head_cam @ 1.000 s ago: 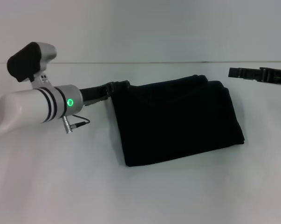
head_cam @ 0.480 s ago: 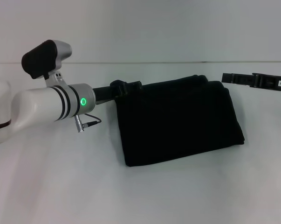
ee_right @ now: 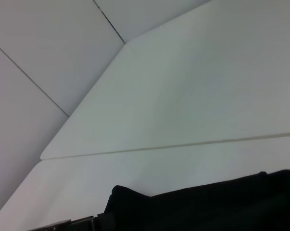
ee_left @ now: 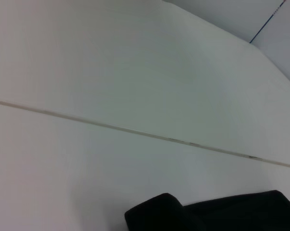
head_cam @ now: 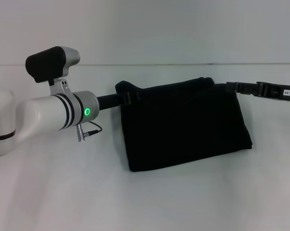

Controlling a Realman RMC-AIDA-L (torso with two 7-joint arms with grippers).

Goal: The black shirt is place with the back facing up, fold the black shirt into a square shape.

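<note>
The black shirt is lying folded into a rough rectangle on the white table. The left gripper is meeting its far left corner and the right gripper its far right corner; whether either is clamping cannot be told.

Lab-style test cell: bare white table, plain white wall panels with seams.

The white table lies bare in front of the folded matte black shirt and behind it up to the wall; the left gripper blocks the shirt's far-left corner; the right gripper blocks its far-right corner.
</note>
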